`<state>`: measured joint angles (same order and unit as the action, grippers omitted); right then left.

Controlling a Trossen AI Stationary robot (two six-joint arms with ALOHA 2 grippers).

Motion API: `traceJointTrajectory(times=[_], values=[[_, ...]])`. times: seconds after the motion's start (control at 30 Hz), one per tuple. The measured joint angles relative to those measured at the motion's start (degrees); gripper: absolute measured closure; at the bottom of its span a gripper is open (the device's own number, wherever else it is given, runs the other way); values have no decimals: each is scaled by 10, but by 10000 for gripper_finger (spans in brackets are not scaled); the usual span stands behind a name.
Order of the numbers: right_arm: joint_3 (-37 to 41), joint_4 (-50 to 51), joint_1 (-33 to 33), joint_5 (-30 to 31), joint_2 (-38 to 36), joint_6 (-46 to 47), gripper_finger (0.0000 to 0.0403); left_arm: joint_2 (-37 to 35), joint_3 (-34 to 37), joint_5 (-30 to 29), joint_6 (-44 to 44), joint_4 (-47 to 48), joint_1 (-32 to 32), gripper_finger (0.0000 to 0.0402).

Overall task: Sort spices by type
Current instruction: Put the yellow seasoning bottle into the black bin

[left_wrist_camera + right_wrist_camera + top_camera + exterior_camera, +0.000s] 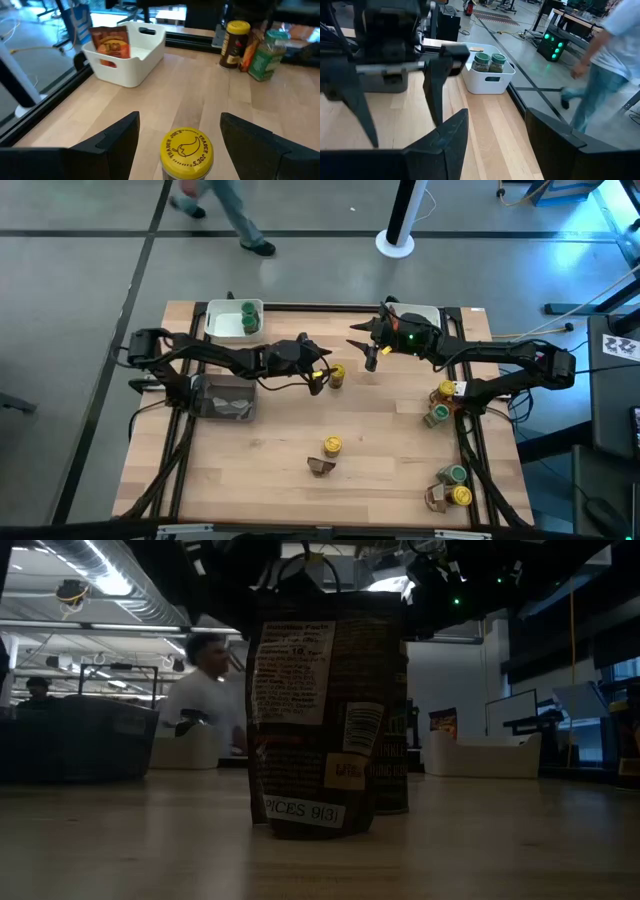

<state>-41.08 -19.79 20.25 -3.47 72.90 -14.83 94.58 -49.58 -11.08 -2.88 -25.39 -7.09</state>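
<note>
Sorting is under way: two green-lidded jars (248, 318) have been grouped in the left white tray (222, 330). The left gripper (322, 376) is open above and just short of a yellow-lidded jar (336, 374), nothing gripped. The right gripper (371, 352) hangs open and empty near the right white tray (145, 55), which holds a packet (110, 42). The low view is blocked by another packet (325, 705).

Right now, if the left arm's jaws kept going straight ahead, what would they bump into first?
Most likely the yellow-lidded jar. The left gripper has its jaws open above that jar, which sits just ahead of them. Beyond it lies bare table, then a white tray, though depth is hard to judge.
</note>
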Motion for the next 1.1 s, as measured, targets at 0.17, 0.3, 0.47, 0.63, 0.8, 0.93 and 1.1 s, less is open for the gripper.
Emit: traceJointTrajectory(times=[0.17, 0.3, 0.47, 0.63, 0.8, 0.93, 1.1], values=[[0, 0, 0, 0, 0, 0, 205, 41, 0, 9, 19, -44, -1, 143], [0, 0, 0, 0, 0, 0, 205, 65, 0, 10, 19, -60, -1, 143], [0, -2, 0, 0, 0, 0, 205, 89, 0, 20, 19, -95, -1, 143], [0, -2, 0, 0, 0, 0, 205, 103, 0, 20, 19, -101, -2, 143], [0, -2, 0, 0, 0, 0, 205, 110, 0, 20, 21, -98, -6, 143], [0, -2, 0, 0, 0, 0, 205, 124, -1, 21, 23, -111, -9, 143], [0, -2, 0, 0, 0, 0, 205, 146, 1, 20, 25, -103, -8, 143]])
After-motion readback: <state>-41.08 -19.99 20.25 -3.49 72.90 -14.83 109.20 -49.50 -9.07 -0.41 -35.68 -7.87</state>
